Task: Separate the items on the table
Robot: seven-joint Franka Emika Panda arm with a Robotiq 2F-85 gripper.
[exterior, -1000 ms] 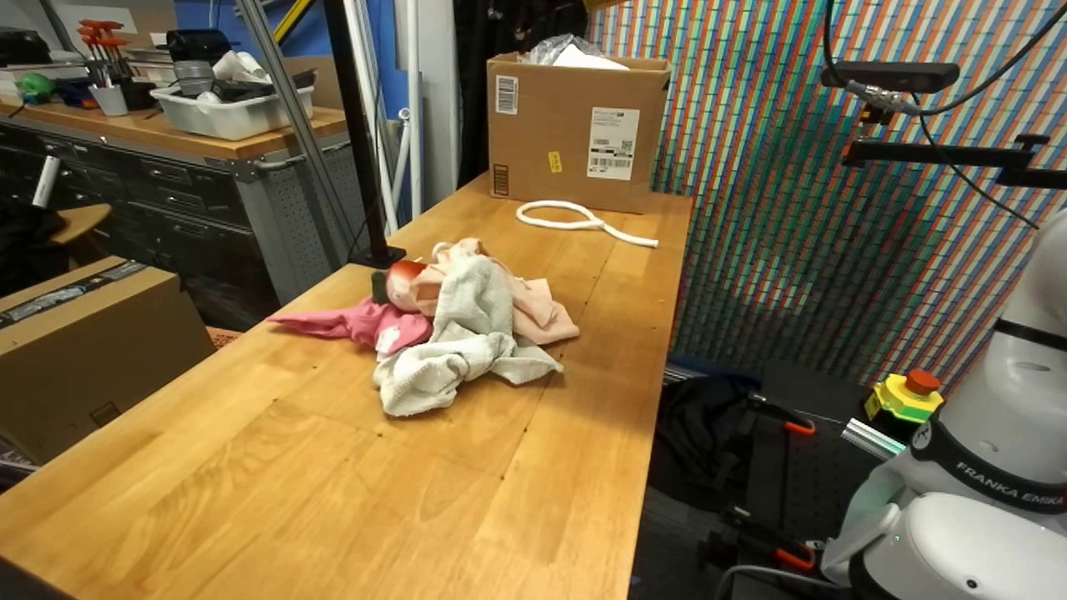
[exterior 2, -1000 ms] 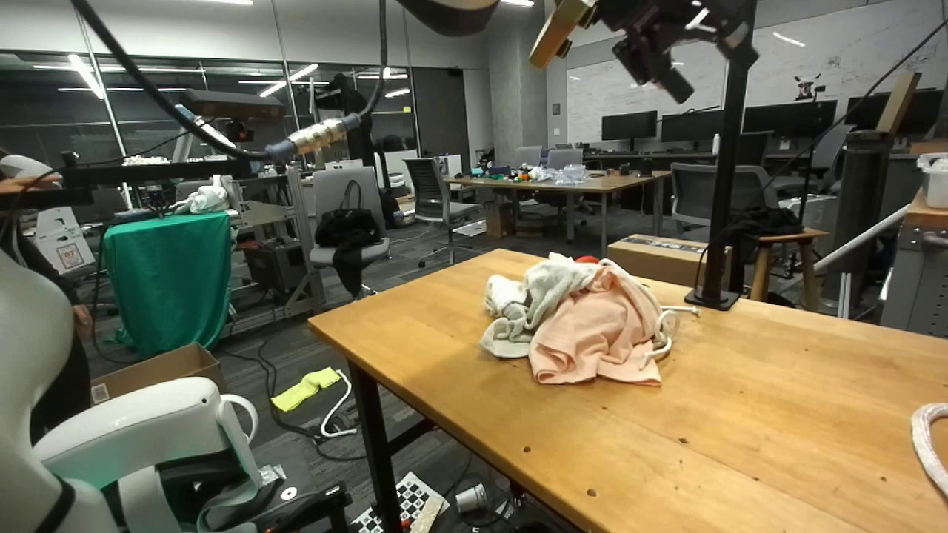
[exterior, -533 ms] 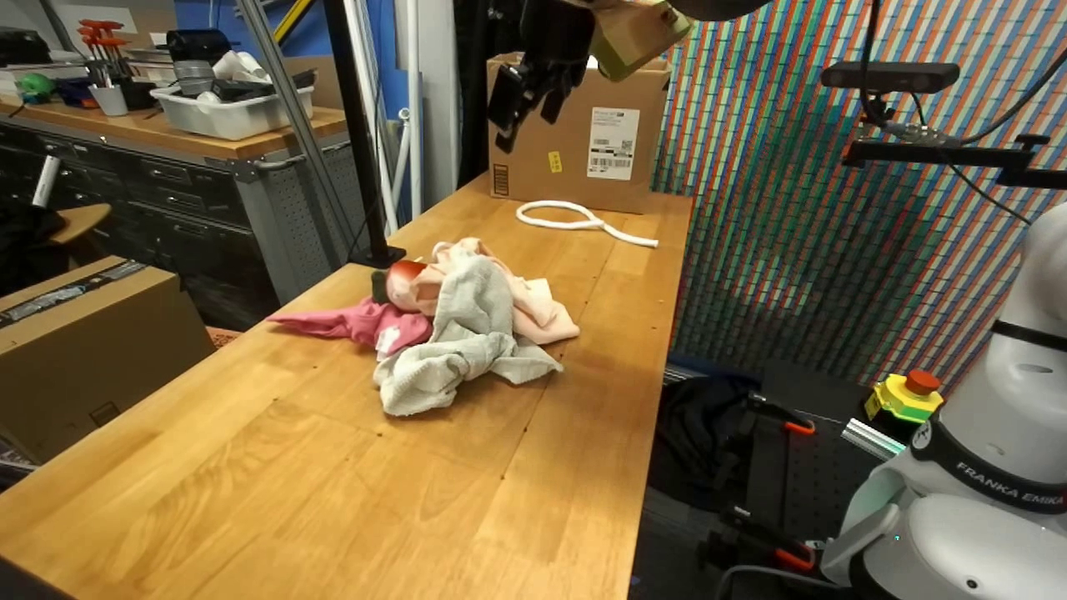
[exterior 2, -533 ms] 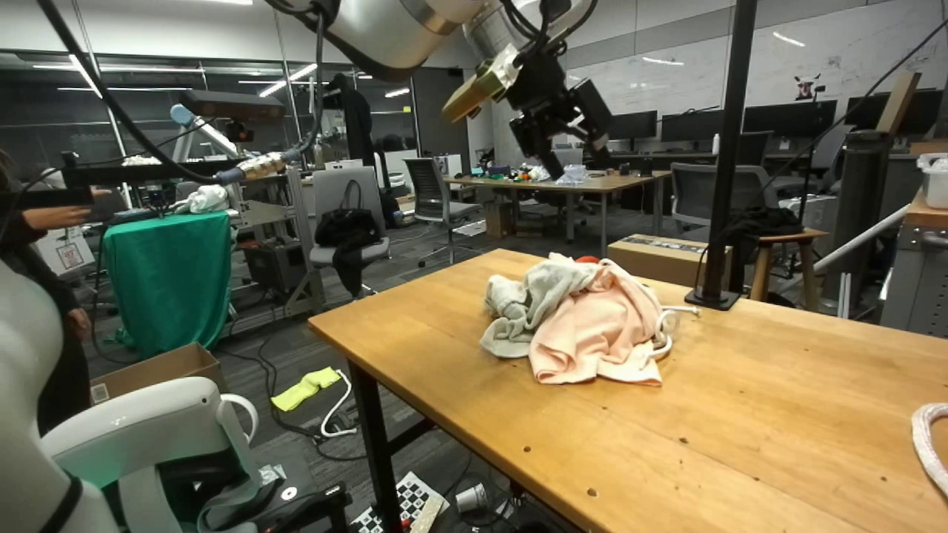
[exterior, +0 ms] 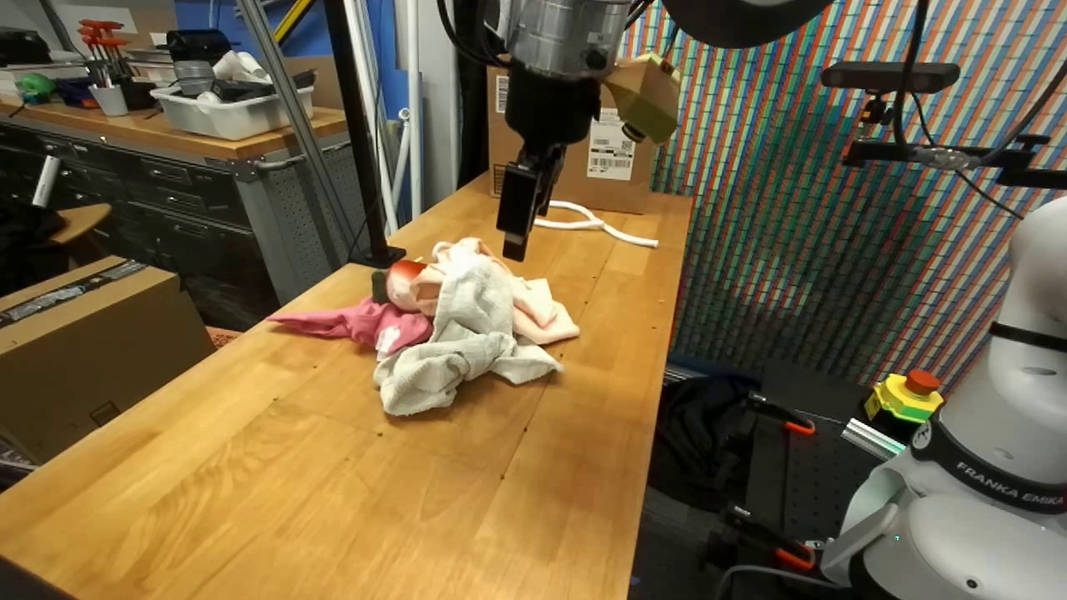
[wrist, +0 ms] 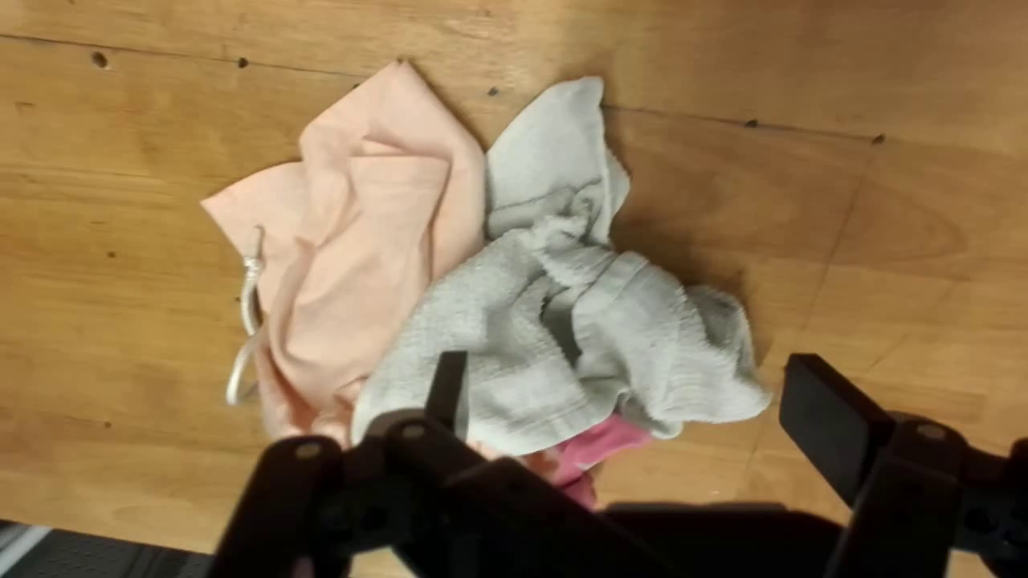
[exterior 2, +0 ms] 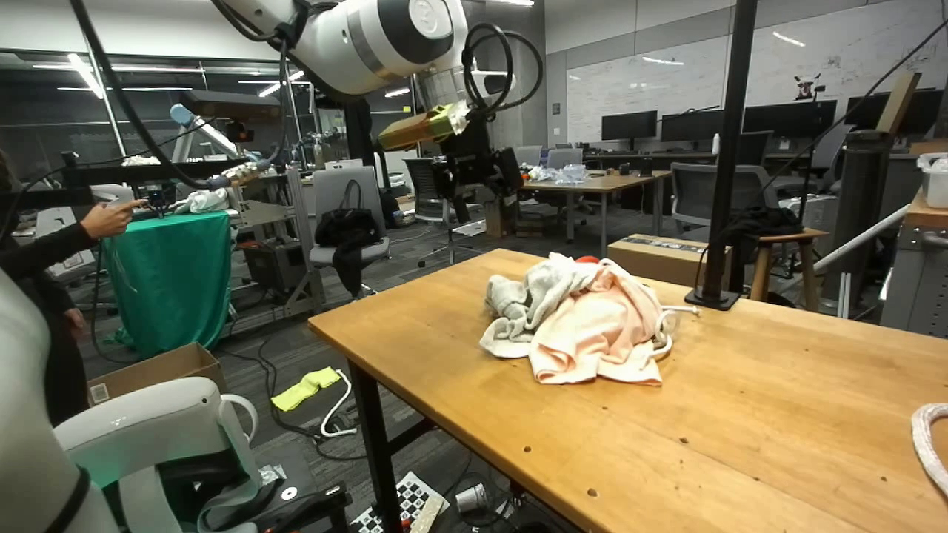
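Gripper (wrist: 629,387): jaws wide apart, nothing held, poised clear of the heap (exterior: 475,321) at 1 o'clock. Clock readings: in an exterior view, heap as hub. Table (exterior: 292,483): carries the heap; its separation judged not yet begun. Left to part, by descending bulk: grey cloth (exterior: 467,350), uppermost, spilling to 6 o'clock; peach cloth (exterior: 542,312), partly beneath the grey, toward 2 o'clock; pink cloth (exterior: 358,321), touching the grey, 9 o'clock; red item (exterior: 404,275), partly hidden, identity unclear, 10 o'clock. Already apart: white cord (exterior: 595,222), farther out, 2 o'clock
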